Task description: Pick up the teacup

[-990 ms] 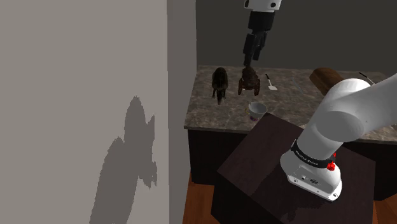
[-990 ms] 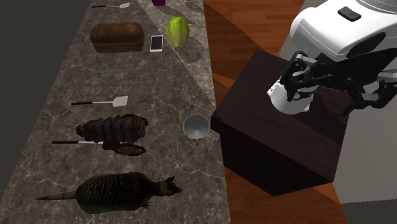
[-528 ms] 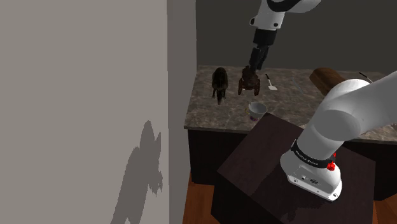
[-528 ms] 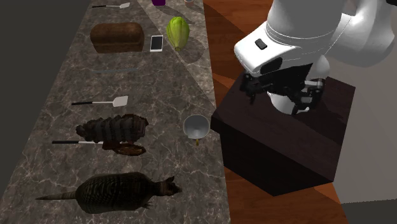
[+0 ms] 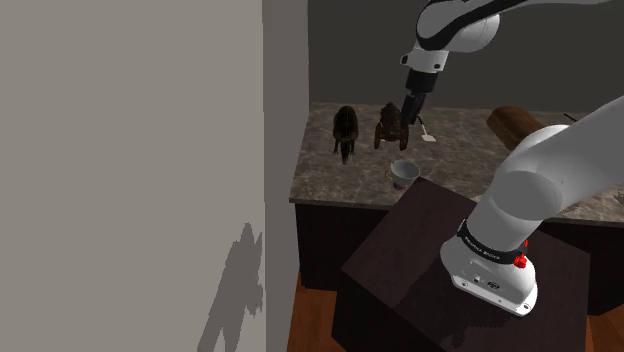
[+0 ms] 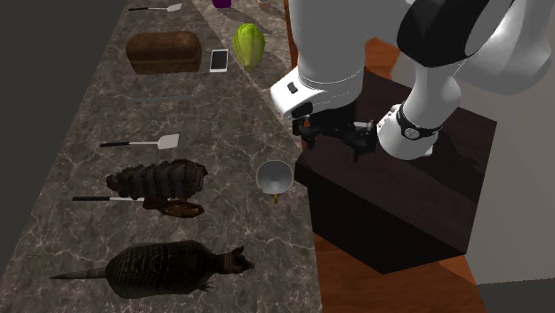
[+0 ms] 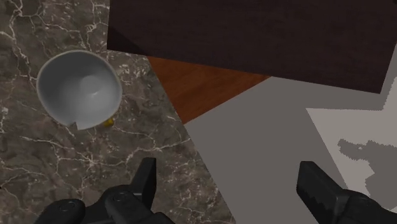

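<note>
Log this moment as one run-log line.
stage: pre-grasp | gripper: open, empty, above counter edge | teacup: upright on counter, untouched, off to one side of gripper

Grey teacup (image 7: 79, 88) on marble counter (image 7: 95, 159), end effector (image 7: 232, 191) fingers apart, dark stand (image 7: 254, 32)

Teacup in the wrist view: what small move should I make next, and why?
Probably slide the gripper sideways over the counter until the teacup sits between its open fingers, then lower. Right now the cup lies outside the finger on the counter side, and the gripper's middle hangs past the counter's edge.
</note>
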Available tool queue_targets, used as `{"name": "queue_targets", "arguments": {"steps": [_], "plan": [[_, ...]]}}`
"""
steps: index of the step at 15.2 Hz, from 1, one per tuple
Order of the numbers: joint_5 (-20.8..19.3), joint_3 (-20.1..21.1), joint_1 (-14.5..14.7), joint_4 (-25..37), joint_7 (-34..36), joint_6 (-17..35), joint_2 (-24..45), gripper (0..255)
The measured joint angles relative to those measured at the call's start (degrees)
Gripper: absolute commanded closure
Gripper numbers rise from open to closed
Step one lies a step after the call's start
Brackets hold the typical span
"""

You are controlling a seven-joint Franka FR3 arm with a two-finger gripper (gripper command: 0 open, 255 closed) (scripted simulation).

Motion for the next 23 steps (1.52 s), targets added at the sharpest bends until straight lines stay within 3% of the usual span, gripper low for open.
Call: {"name": "queue_targets", "arguments": {"steps": [4, 8, 13, 18, 23], "plan": [[1.4, -5.7, 0.3, 1.6, -7.3, 5.6, 8.5, 0], [5.3, -10.7, 1.1, 3.0, -15.4, 10.6, 17.2, 0], [16.7, -15.0, 1.7, 8.4, -29.7, 14.9, 32.6, 0], [28.3, -13.4, -3.3, 15.5, -43.1, 15.1, 47.0, 0], [35.3, -9.5, -10.0, 23.8, -51.0, 13.8, 58.8, 0]]}}
